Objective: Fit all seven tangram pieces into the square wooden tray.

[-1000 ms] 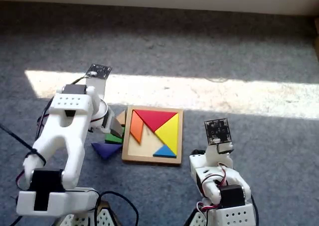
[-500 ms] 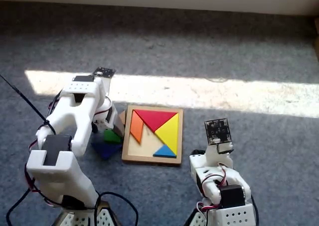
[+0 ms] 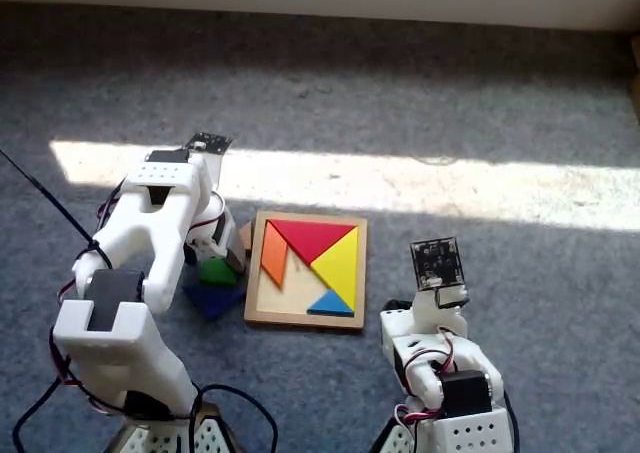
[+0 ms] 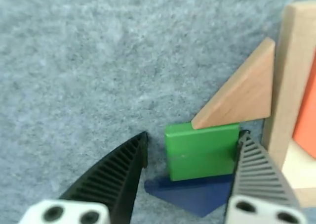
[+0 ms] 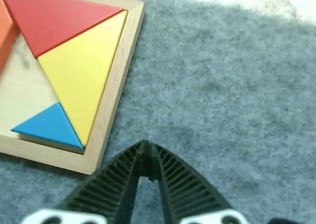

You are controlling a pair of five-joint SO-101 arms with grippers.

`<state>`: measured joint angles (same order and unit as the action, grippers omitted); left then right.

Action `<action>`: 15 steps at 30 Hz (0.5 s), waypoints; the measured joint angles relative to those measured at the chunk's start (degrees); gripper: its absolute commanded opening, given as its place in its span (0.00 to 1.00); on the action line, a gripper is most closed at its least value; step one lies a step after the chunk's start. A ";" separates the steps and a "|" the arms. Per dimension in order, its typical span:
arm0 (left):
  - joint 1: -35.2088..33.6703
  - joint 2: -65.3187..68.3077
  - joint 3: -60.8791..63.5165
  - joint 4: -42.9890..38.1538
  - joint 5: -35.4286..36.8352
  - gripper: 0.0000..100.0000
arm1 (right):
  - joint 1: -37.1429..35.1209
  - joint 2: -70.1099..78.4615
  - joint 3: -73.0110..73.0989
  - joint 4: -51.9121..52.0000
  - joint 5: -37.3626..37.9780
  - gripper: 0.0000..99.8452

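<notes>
The square wooden tray (image 3: 358,273) lies on the carpet and holds a red triangle (image 3: 310,238), a yellow triangle (image 3: 340,265), an orange piece (image 3: 273,256) and a small light-blue triangle (image 3: 333,303). Just left of the tray lie a green square (image 4: 201,150), a plain wooden triangle (image 4: 242,98) and a dark-blue triangle (image 4: 200,194). My left gripper (image 4: 192,150) is open, its fingers either side of the green square. My right gripper (image 5: 148,157) is shut on nothing, above carpet near the tray's (image 5: 118,93) front right corner.
Grey carpet surrounds the tray, with a bright sunlit band (image 3: 430,188) behind it. The right arm's base (image 3: 440,383) sits at the front right, the left arm's base (image 3: 120,393) at the front left.
The left arm lowered its gripper over the pieces left of the tray, coming down around the green square. The right arm has stayed still.
</notes>
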<state>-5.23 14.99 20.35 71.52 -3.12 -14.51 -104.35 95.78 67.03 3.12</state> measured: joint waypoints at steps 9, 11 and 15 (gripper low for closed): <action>0.26 0.35 -0.09 0.00 0.00 0.20 | 0.00 0.00 0.00 0.00 0.00 0.00; 0.79 0.35 -0.09 0.00 0.09 0.17 | 0.00 0.00 0.00 0.00 0.00 0.00; 0.97 0.35 -0.09 0.00 0.09 0.13 | 0.00 0.00 0.00 0.00 0.00 0.00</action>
<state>-4.26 15.34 20.26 71.52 -3.03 -14.51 -104.35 95.78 67.03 3.12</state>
